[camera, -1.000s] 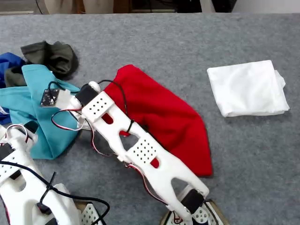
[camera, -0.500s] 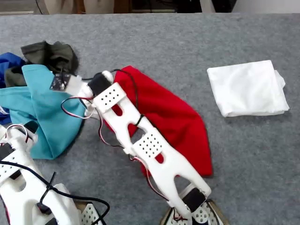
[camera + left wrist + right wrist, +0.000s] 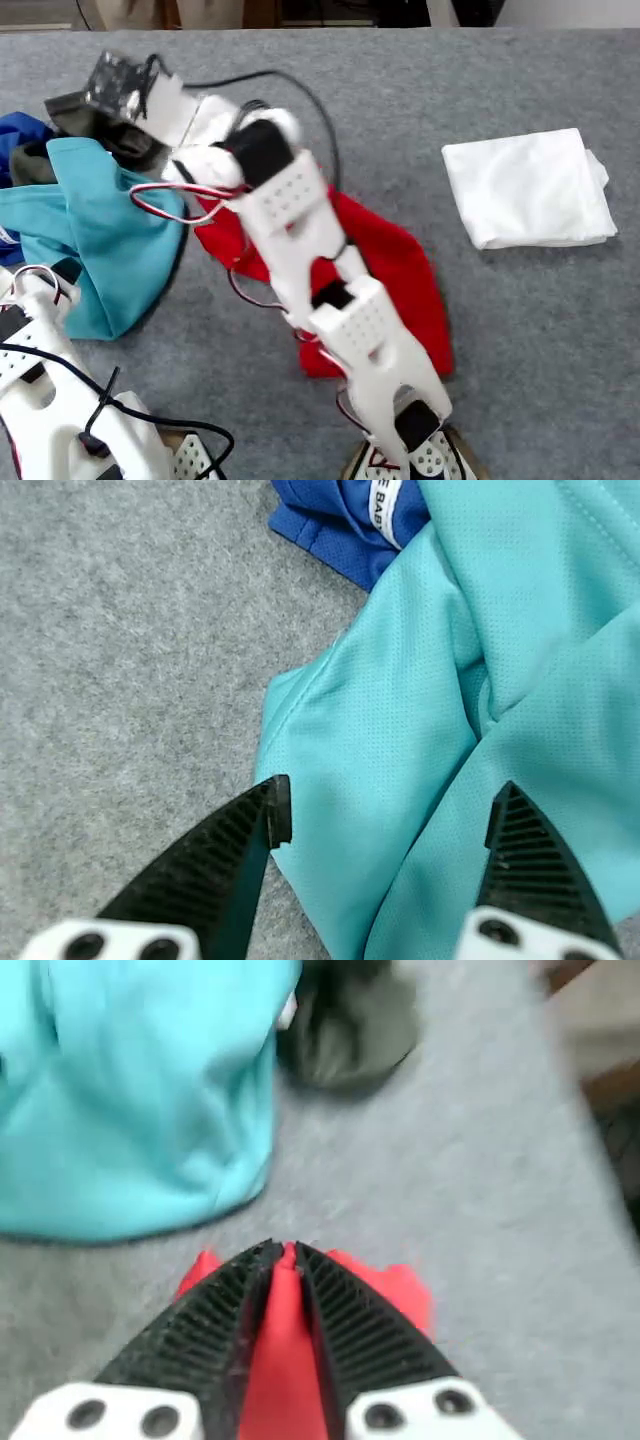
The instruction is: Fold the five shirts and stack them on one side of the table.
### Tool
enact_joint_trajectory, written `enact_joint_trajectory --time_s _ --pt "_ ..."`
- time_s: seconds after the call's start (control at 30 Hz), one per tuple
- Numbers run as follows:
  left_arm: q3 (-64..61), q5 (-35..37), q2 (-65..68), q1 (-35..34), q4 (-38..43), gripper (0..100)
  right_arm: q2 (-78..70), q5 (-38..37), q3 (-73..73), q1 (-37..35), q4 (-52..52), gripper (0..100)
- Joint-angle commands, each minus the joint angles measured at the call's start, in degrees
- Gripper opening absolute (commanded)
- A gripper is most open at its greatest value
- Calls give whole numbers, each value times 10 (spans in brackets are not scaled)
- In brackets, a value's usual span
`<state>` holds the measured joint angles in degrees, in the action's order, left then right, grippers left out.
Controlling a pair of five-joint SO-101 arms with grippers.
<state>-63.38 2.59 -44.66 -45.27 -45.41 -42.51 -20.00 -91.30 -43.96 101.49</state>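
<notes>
1. Over the grey worktop (image 3: 400,90), from the high camera: a folded white shirt (image 3: 528,188) lies alone at the right side, well apart from the rest.
2. A red shirt (image 3: 400,280) lies spread near the middle. The right arm (image 3: 300,230) crosses it from the near edge toward the far left, and the red cloth bunches up beneath the arm's wrist.
3. At the left edge sit three loose shirts in a heap: a teal shirt (image 3: 90,240) nearest, a blue shirt (image 3: 15,135) behind it, and a dark green shirt (image 3: 135,150) beside the right arm's wrist.
4. The left arm (image 3: 50,400) sits at the near left corner, next to the teal shirt.
5. From the left wrist: the left jaws stand wide apart above the teal shirt (image 3: 430,680). One tip hangs over its edge by the bare worktop (image 3: 120,630), the other over the cloth. The blue shirt (image 3: 340,520) touches the teal one on its far side.
6. From the right wrist: the right jaws are almost closed, pinching a fold of the red shirt (image 3: 400,1290) between them.
7. Beyond the tips lie the teal shirt (image 3: 130,1090) and the dark green shirt (image 3: 350,1030), touching each other, with grey worktop (image 3: 450,1190) between them and the red cloth.
</notes>
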Motion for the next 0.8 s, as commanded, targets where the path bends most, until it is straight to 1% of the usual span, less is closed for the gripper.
enact_joint_trajectory --time_s 0.0,0.13,0.2,0.3,0.43,0.53,0.63,0.7,0.77 --pt "23 3 -4 -4 3 314 134 9 0 7 -4 3" --pt "23 3 -7 20 1 314 229 9 0 44 -55 3" --pt "37 4 -8 44 -30 314 268 9 3 74 -92 3" --pt "100 4 -8 98 -112 314 306 7 42 131 -162 2" --pt "202 4 -8 210 -212 314 335 6 126 211 -216 2" --pt "266 4 -6 301 -265 314 337 5 188 248 -215 2" --pt "281 4 -1 390 -273 314 336 3 279 264 -213 3" --pt "281 6 -2 444 -275 314 336 -25 355 270 -225 3" --pt "281 28 -2 486 -273 314 333 -42 436 284 -258 3"
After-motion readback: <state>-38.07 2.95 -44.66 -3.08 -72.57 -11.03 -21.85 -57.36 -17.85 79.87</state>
